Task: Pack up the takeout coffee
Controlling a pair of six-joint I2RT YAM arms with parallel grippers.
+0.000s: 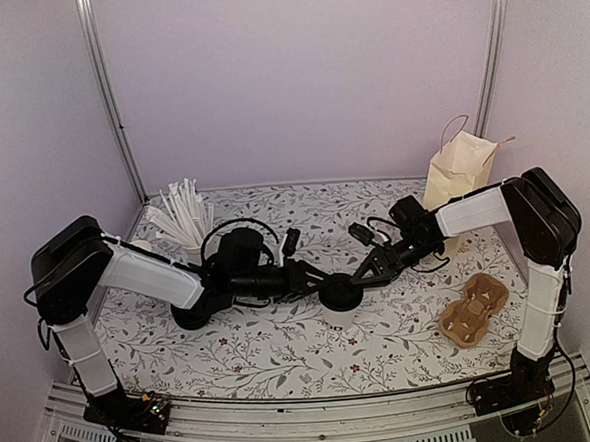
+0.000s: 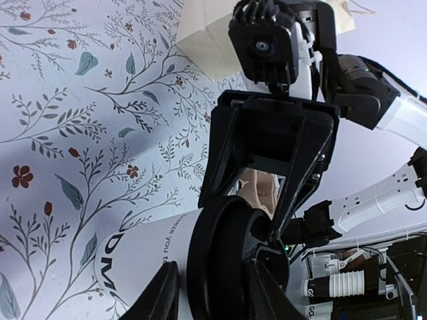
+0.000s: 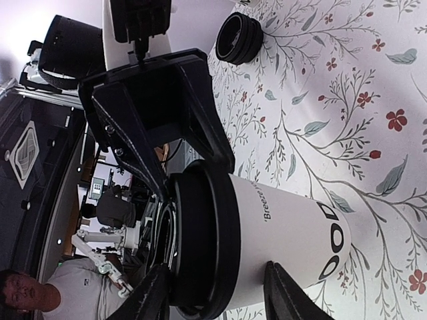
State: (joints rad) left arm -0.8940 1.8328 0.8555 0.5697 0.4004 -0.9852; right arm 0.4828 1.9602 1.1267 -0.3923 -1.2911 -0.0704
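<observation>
The takeout coffee (image 1: 339, 300) stands central on the tabletop (image 1: 283, 354), unpacked. Left fingers (image 2: 157, 300) and right fingers (image 3: 148, 300) are partly open around its lid (image 3: 203, 240), neither visibly clamping. Packing remains: carrier (image 1: 473, 308) at its four o'clock, bag (image 1: 459, 171) at two.

Pale lilac walls (image 1: 296, 81), metal corner posts (image 1: 107, 102), floral-print tabletop (image 1: 283, 352)

Takeout coffee (image 1: 340, 300), white cup with dark lettering, black lid, upright mid-table
</observation>
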